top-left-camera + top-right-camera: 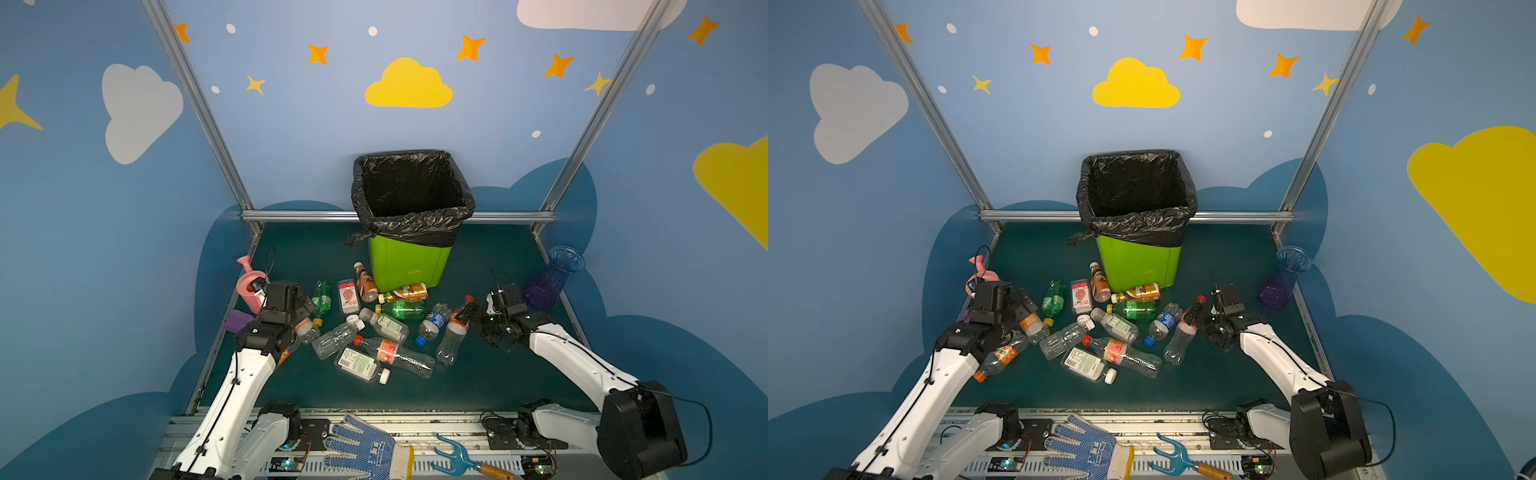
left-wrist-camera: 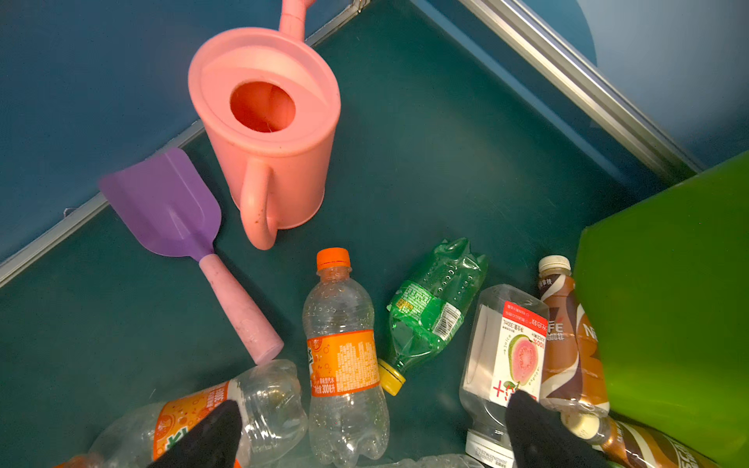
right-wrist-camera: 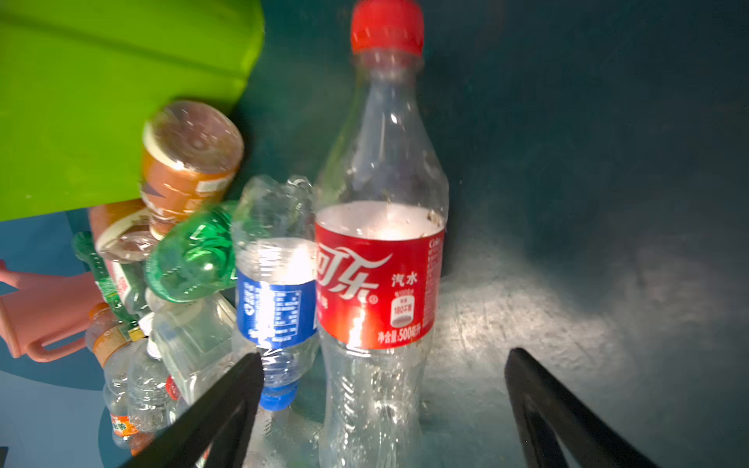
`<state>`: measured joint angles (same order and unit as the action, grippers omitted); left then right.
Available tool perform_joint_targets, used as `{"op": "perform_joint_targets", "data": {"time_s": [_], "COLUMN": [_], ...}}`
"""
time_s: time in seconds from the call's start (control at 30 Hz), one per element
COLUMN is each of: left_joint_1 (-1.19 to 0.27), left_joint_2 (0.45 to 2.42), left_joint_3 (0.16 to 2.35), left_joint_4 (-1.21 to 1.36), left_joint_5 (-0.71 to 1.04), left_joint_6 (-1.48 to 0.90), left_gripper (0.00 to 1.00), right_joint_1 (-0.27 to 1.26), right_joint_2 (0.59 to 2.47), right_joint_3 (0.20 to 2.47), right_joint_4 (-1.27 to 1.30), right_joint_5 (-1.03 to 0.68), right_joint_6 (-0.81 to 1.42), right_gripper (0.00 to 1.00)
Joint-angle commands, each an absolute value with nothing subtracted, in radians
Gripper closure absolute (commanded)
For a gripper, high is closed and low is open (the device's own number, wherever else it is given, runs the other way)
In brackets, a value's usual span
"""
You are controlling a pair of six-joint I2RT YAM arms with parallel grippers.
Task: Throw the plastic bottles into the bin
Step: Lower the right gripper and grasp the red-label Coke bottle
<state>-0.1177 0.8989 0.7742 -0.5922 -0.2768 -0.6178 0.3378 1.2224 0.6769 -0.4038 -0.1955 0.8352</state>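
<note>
On the right side of the table (image 1: pixel 478 386), the right claw (image 3: pixel 383 360) hangs low with its jaws apart. One jaw stands on each side of the lower body of the red-label cola bottle (image 3: pixel 379 275), and neither visibly presses it. That spread looks chosen so the jaws can shut across the bottle's width. This bottle lies flat at the right edge of the heap with its red cap pointing to the back of the table, so it is probably the easiest to lift without dragging others along. The blue-label bottle (image 3: pixel 275 304) lies just beside it on the left, close to one jaw. Over on the left, the left claw (image 2: pixel 373 405) is also spread wide and holds nothing. It is poised above an orange-label bottle (image 2: pixel 344 356), with a second orange-label bottle (image 2: pixel 202 417) and a guava-label bottle (image 2: pixel 506 356) under its two fingertips. The rest of the plastic bottles (image 1: pixel 374 328) lie scattered on their sides in the middle, touching or overlapping. The bin (image 1: pixel 409 262) stands upright just beyond them at the far middle, where either arm could likely reach its open mouth. Only black liner shows inside it, so little or none of the task looks done. The pink watering can (image 2: pixel 267 133) and purple scoop (image 2: pixel 170 206) sit at the left edge and the ribbed vase (image 1: pixel 552 274) at the far right, apart from the heap.
</note>
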Motion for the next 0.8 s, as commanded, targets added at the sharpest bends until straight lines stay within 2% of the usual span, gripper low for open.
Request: {"op": "perform_joint_targets", "data": {"time_s": [0.0,0.6,0.77], "left_joint_1": [-0.115,-0.116,-0.115], "left_joint_2": [0.885,0.887,0.887], "left_joint_3": [0.761,0.754,0.751], "left_joint_4": [-0.571,-0.570,-0.567], "left_joint_5": [-0.270,-0.266,-0.265], "left_joint_6": [-0.621,-0.611,-0.609], "left_gripper": [0.00,0.00,0.00], "right_joint_1": [0.353,0.360,0.360], "right_joint_2": [1.261,1.419,1.387], "right_joint_3": [0.653,0.666,0.667], "right_joint_4": [-0.358,-0.285,-0.295], "right_joint_5": [-0.217,-0.255,-0.239], "right_joint_6": [0.866,0.839,0.841], "right_gripper": [0.09,0.26,0.42]}}
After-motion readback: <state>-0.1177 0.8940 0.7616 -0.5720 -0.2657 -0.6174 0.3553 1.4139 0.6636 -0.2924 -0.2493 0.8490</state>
